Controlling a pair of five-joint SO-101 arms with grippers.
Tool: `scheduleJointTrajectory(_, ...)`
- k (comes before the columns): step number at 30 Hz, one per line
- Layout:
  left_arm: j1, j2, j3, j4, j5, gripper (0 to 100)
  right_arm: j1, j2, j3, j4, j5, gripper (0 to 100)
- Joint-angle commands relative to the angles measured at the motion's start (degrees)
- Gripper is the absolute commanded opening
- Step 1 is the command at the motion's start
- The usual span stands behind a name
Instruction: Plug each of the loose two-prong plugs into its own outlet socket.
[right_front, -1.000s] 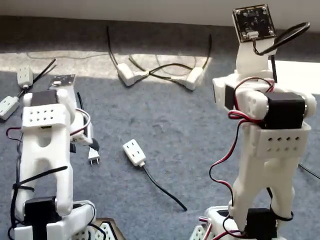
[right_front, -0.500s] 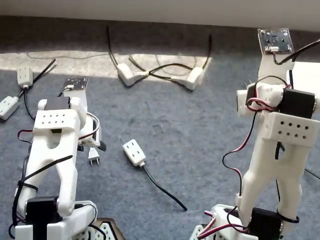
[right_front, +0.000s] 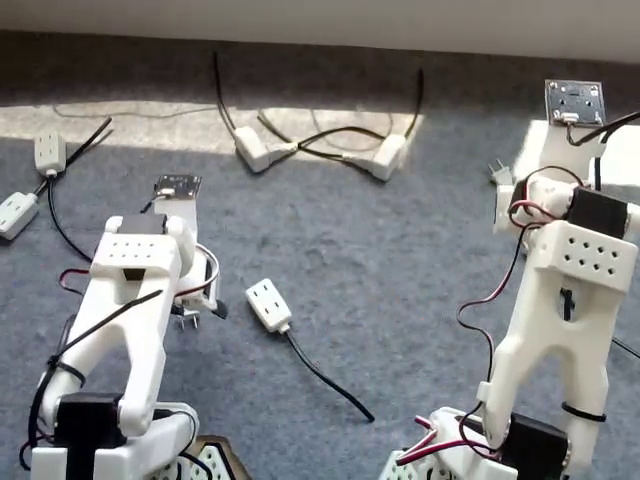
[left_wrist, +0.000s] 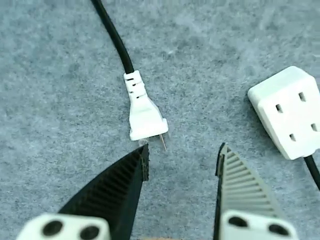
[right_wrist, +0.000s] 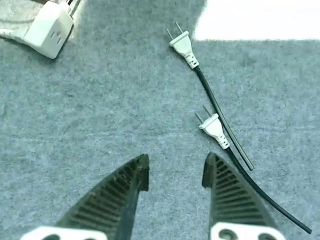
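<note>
Both arms are swinging rightward since a second ago. One plug (left_wrist: 145, 117) is lying flat on the carpet (left_wrist: 60, 60), prongs facing the left gripper (left_wrist: 182, 155), which is hanging open, empty, just short of it, with the socket (left_wrist: 290, 112) nearby. I judge it should be centring over the plug's body, clear of the prongs. The right gripper (right_wrist: 175, 172) is gaping empty near another plug (right_wrist: 212, 127).

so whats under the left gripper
A two-prong plug on a black cord lies on the grey carpet just ahead of the open left gripper, an outlet socket beside it. Carpet beneath the gripper's body is hidden.

Plug (right_front: 186, 318) partly hidden behind left arm (right_front: 130, 300), outlet socket (left_wrist: 289, 111) cut by left wrist view's edge
</note>
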Motion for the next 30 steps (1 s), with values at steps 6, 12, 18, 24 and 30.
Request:
scheduleJointTrajectory(6,0.92,-0.31,0.22,-5.45,-0.09,23,0.48,-1.8,-0.22,-0.66,0.26,18.1)
scheduleJointTrajectory(12,0.84,-0.22,3.91,-8.26,-0.26,23,0.48,-1.45,-0.22,-0.57,0.18,18.1)
scheduleJointTrajectory(18,-1.8,-0.22,6.29,-9.14,-0.35,23,0.4,-1.54,-0.22,-0.57,0.18,18.1)
scheduleJointTrajectory(24,-7.16,-0.22,6.73,-9.41,-0.53,23,0.13,-1.45,-0.22,-0.57,0.18,18.1)
scheduleJointTrajectory(30,-7.87,-0.48,8.84,-13.63,-0.53,23,0.13,-1.45,-0.13,-0.57,0.18,18.1)
